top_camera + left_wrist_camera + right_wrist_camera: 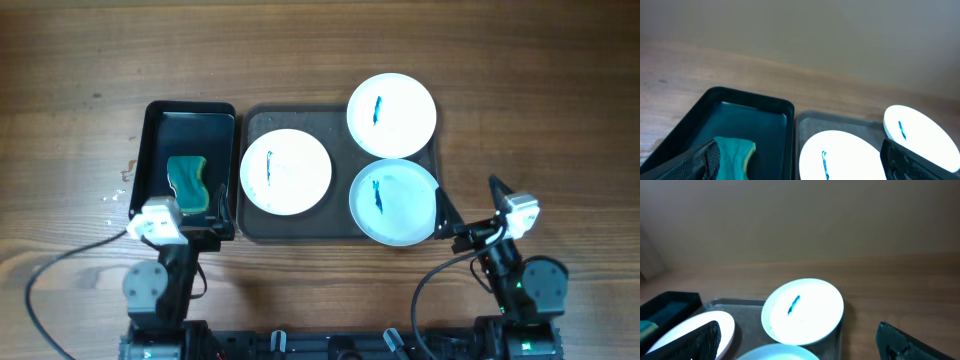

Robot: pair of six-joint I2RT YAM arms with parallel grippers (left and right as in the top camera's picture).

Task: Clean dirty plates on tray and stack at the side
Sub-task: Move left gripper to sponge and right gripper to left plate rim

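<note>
None of the three plates point(286, 171) is wiped yet. They lie on the tray point(340, 225), each with a blue streak: one at its left end, one at its near right corner, and one at its far right corner, overhanging the rim.

The step in hand looks to be fetching the sponge point(188, 182), which sits in the black tray point(190, 120) just left of the tray. To do it well, bring the left pincer point(800, 162) down squarely over the sponge. Close across its narrow width and lift it clear of the black tray's wall before swinging over to the left-end plate. Press flat while wiping so the plate does not skid.

The left pincer is spread wide, hovering at the near end of the black tray, holding and touching nothing. The right pincer point(800, 342) is likewise wide apart and empty, above the tabletop point(520, 80) by the tray's near right corner.
</note>
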